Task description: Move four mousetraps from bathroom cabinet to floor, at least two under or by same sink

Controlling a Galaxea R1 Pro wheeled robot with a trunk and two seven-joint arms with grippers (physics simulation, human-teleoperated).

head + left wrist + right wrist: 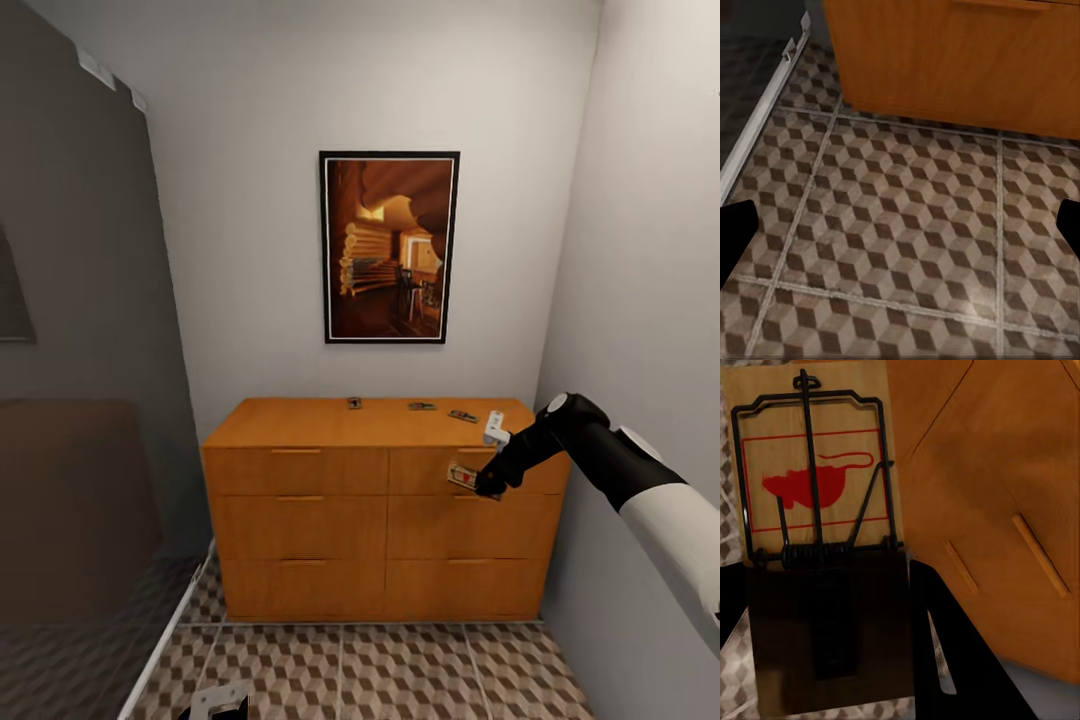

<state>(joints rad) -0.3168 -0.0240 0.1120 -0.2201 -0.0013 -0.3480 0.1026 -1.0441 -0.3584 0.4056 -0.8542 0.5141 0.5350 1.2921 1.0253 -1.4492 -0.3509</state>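
The orange-brown cabinet (300, 520) stands against the back wall. Three mousetraps lie on its top: one (354, 403) near the middle, a second (421, 406) and a third (462, 415) further right. My right gripper (487, 487) is shut on a fourth mousetrap (461, 476), held in the air in front of the top right drawer. In the right wrist view this mousetrap (814, 487) shows its black spring bar and red patch, with the cabinet (990, 472) behind. My left gripper (900, 232) hangs open and low over the cube-patterned bathroom floor (900, 195), near the cabinet's base (945, 60).
A framed picture (388, 247) hangs above the cabinet. A dark glass partition (90, 400) with a white sill (761, 127) closes the left side. The right wall (650, 300) runs close beside my right arm. Tiled floor (400, 670) lies in front of the cabinet.
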